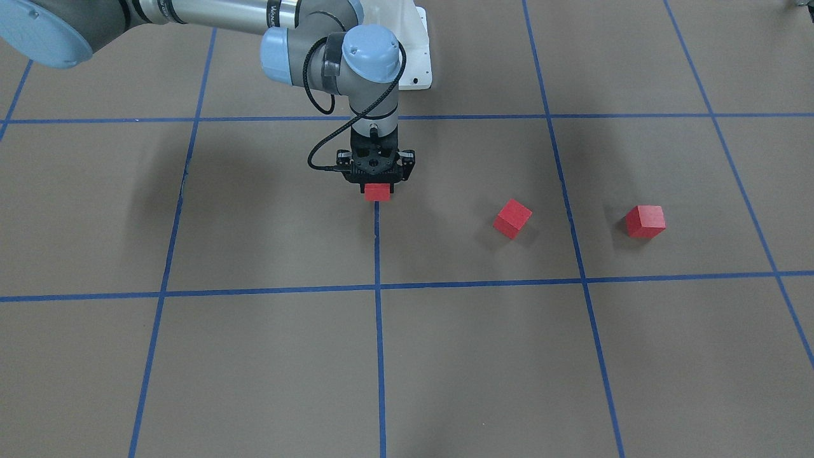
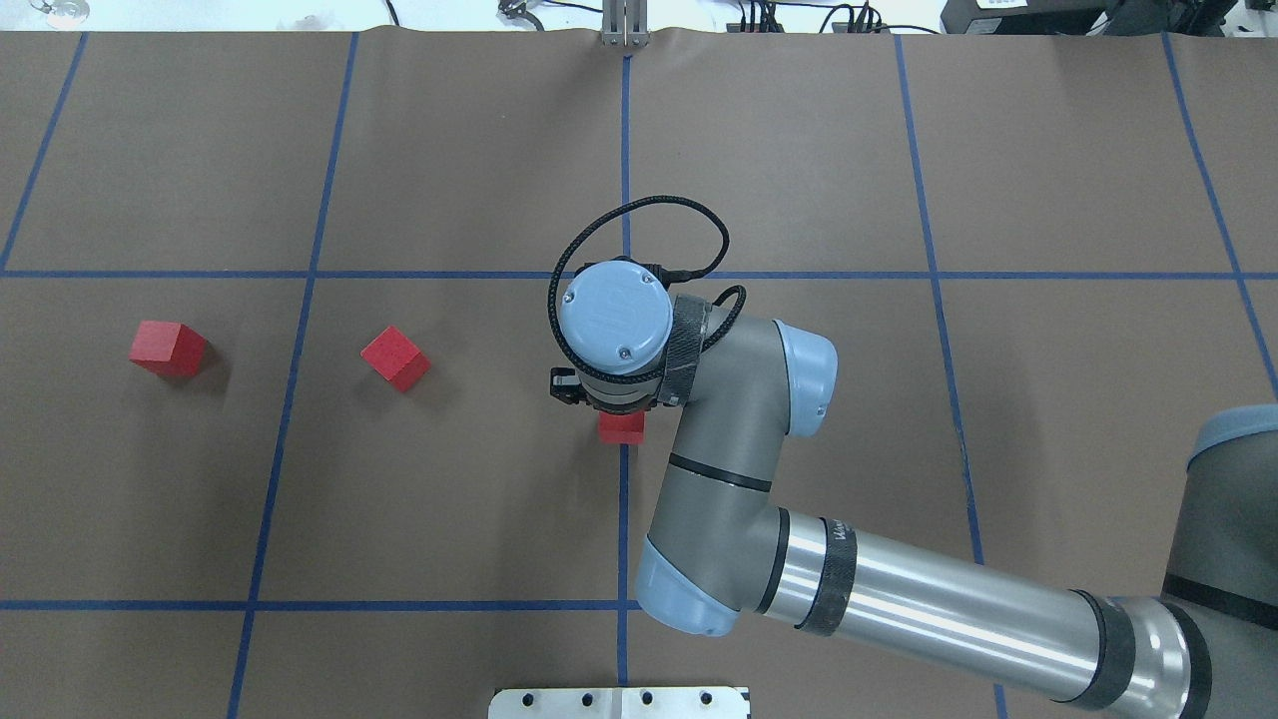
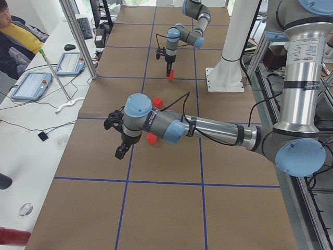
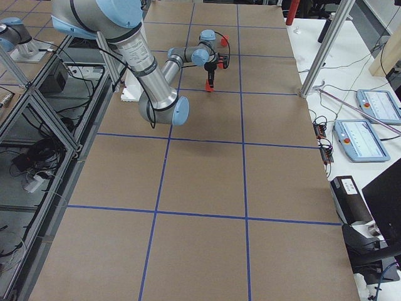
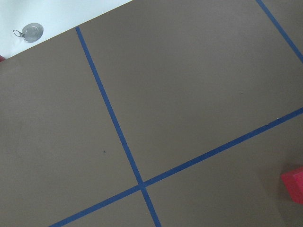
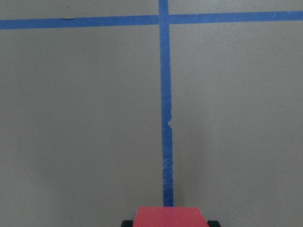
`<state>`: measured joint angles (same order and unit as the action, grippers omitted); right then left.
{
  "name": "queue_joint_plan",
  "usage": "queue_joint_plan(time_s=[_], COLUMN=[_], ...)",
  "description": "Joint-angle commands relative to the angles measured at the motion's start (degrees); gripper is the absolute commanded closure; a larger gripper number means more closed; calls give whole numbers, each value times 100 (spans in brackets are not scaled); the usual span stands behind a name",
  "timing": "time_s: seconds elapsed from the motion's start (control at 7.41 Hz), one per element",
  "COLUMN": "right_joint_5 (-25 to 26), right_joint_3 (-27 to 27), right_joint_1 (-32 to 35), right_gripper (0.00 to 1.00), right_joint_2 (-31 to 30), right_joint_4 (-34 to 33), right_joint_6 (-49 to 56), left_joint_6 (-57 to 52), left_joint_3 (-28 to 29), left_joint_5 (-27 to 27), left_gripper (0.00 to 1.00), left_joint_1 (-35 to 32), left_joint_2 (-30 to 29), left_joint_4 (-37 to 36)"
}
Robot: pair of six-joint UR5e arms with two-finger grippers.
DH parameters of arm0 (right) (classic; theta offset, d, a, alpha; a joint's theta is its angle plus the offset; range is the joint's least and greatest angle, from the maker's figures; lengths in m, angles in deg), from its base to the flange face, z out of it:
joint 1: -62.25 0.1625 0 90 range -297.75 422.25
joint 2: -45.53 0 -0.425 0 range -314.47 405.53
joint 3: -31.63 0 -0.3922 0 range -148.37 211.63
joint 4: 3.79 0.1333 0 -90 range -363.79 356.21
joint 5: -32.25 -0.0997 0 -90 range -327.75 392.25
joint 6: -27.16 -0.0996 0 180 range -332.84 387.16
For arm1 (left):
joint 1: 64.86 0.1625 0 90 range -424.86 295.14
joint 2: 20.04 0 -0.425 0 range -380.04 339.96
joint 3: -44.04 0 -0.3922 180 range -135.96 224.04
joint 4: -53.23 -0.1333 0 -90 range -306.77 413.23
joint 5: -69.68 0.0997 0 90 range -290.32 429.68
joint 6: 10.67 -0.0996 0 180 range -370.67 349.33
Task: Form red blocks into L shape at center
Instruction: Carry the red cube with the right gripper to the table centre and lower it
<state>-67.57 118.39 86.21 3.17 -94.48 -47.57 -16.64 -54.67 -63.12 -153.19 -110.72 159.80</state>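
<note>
Three red blocks are in view. One red block [image 1: 377, 191] sits low on the middle vertical tape line [image 1: 378, 254] at the center, between the fingers of my right gripper [image 1: 377, 186], which points straight down and is shut on it. The right wrist view shows that block's top [image 6: 169, 216] at the bottom edge. Two more red blocks [image 2: 395, 357] [image 2: 167, 348] lie loose on the brown floor on my left side. My left gripper [image 3: 120, 151] hangs above the floor beyond the farther block. It shows only in the exterior left view, empty, and I cannot tell whether it is open or shut.
The white metal base [image 2: 619, 702] is at the near edge behind the center. A person [image 3: 15, 39] sits at a side bench with tablets [image 3: 31, 85]. Aluminium posts [image 3: 78, 36] stand along that edge.
</note>
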Motion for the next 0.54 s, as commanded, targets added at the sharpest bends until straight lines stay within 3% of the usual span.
queue_joint_plan(time_s=[0.0,0.27,0.4], right_joint_5=[33,33,33], right_joint_3=[-19,-19,-19], right_joint_1=[-49,-75,-75], right_gripper=[52,38,23], right_joint_2=[-18,-27,-35], right_joint_4=[-2,7,7], right_joint_6=[2,2,2], left_joint_6=[0,0,0], left_joint_3=[10,18,18], left_joint_5=[0,0,0], left_gripper=[0,0,0], left_joint_1=[0,0,0], left_joint_2=[6,6,6], left_joint_4=[12,12,12])
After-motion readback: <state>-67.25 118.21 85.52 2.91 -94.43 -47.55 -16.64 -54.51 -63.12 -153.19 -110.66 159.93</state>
